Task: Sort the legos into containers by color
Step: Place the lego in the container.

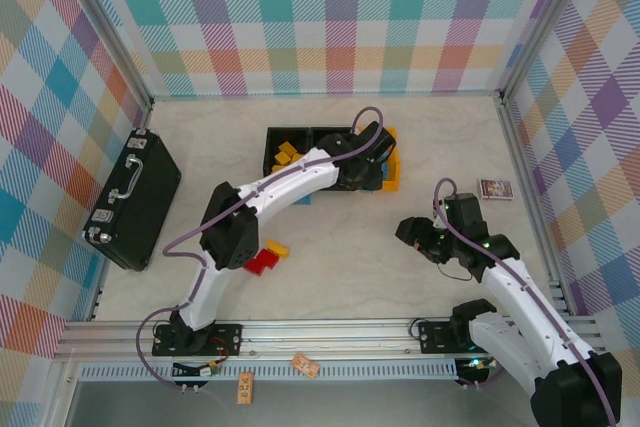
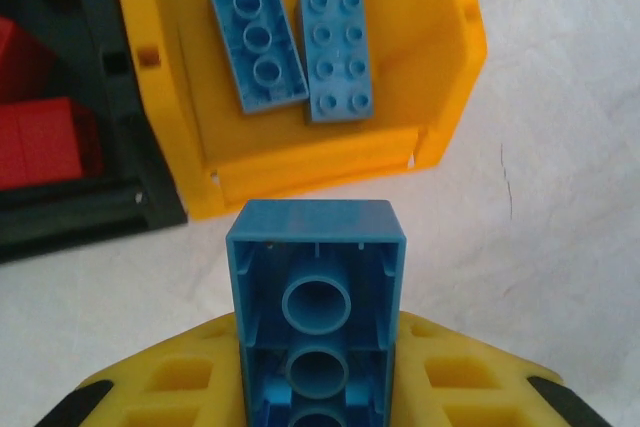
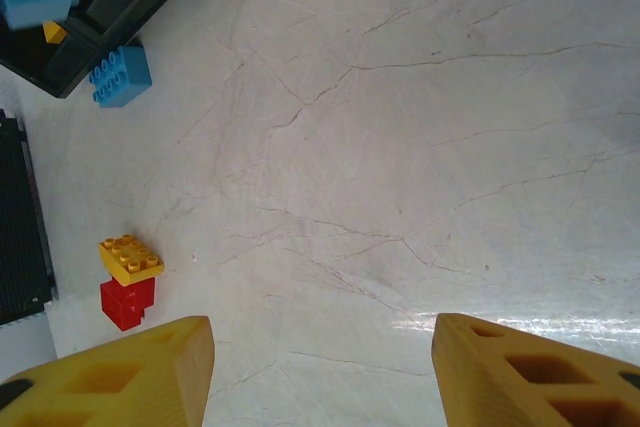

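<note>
My left gripper [image 2: 318, 372] is shut on a blue lego [image 2: 318, 297], held hollow side up just short of the near wall of the yellow-orange container [image 2: 310, 162]. Four more blue legos [image 2: 258, 37] lie inside that bin. Beside it, a black container [image 2: 120, 197] holds red legos [image 2: 40, 137]. From above, the left gripper [image 1: 378, 152] hangs at the yellow-orange bin [image 1: 394, 175], and the leftmost black container [image 1: 272, 159] holds yellow legos [image 1: 288, 155]. My right gripper [image 3: 320, 367] stands open over bare table. Loose yellow [image 3: 130, 257], red [image 3: 127, 302] and blue [image 3: 122, 75] legos lie to its left.
A black briefcase [image 1: 133, 197] lies at the left edge of the table. A small picture card [image 1: 495, 188] sits at the right, near the right gripper [image 1: 410, 230]. Loose yellow [image 1: 276, 247] and red [image 1: 262, 262] legos lie beside the left arm.
</note>
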{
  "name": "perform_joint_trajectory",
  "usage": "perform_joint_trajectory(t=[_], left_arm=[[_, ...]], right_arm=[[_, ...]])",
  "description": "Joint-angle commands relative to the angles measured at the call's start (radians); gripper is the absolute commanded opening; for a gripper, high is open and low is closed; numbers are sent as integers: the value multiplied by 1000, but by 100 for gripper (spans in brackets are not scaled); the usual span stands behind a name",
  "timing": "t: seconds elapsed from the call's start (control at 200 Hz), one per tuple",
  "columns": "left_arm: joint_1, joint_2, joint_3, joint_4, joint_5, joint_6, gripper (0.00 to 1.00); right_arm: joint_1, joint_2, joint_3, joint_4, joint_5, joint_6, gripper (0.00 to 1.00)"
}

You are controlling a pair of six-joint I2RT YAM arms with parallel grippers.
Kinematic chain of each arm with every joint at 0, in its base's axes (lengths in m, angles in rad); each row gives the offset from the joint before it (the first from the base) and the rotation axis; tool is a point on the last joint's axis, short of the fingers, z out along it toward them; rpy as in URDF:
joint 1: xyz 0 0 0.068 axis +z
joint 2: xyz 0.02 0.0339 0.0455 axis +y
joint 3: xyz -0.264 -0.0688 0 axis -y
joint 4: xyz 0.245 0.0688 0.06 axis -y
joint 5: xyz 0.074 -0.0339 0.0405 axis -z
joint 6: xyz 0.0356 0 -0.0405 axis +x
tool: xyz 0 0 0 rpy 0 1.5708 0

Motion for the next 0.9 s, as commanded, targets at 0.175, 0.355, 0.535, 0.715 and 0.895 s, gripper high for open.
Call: perform_joint_trajectory(t=[0.175,0.355,0.535,0.715,0.895], left_arm=[[57,250,363,-99,47,55,28],[95,339,457,-58,75,34,29],[113,361,468,11,105,25,31],[118,383,510,19,114,24,33],[117,368,508,24,114,18,54]], right_arm=[[-8,23,8,-5,10,-1,60],[-12,36,16,-7,14,-8,60],[-12,61,24,-3,13,-14,60],[-12,69,24,3,11,-10,60],[-12,68,22,3,6,-10,60]])
